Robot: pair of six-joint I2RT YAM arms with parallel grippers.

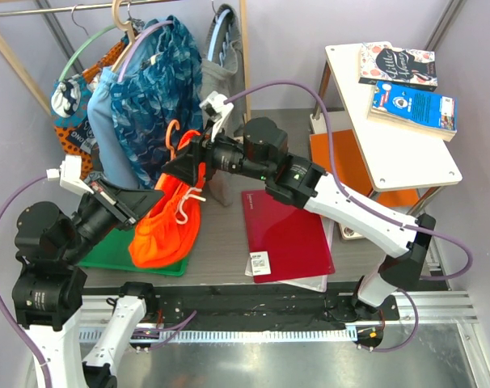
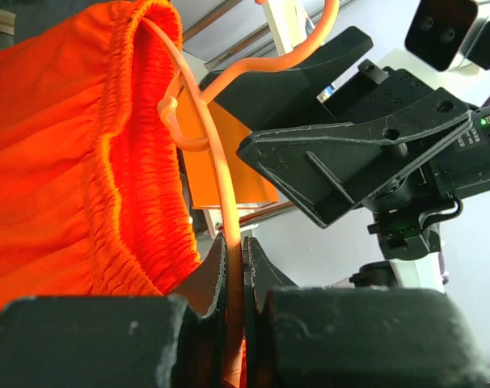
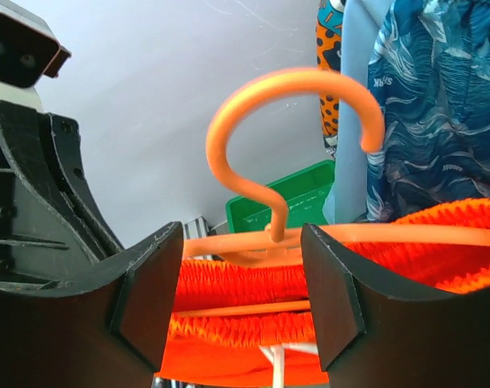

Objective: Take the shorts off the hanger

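- The left claw (image 2: 233,252) is pressed together on the hanger (image 2: 221,174). It pinches the thin orange rod just beside the gathered waistband, at the lower centre of the left wrist view.
- The right claw (image 3: 241,238) is spread. Its two fingers (image 3: 152,299) stand on either side of the hanger's neck, right under the hook. I cannot tell whether they touch the plastic.
- The shorts (image 1: 166,230) hang on the hanger in the centre-left of the overhead view. The bright orange cloth sags down toward the counter (image 1: 221,238), and a white drawstring (image 1: 185,204) dangles in front.
- Both claws meet at the hanger, the right one at the upper end and the left one lower and further left.
- A green tray (image 1: 107,257) lies below and left of the shorts (partly under the cloth), and a red folder (image 1: 289,234) lies to their right.
- Blue patterned garments (image 1: 160,89) hang on a rail in the upper left.
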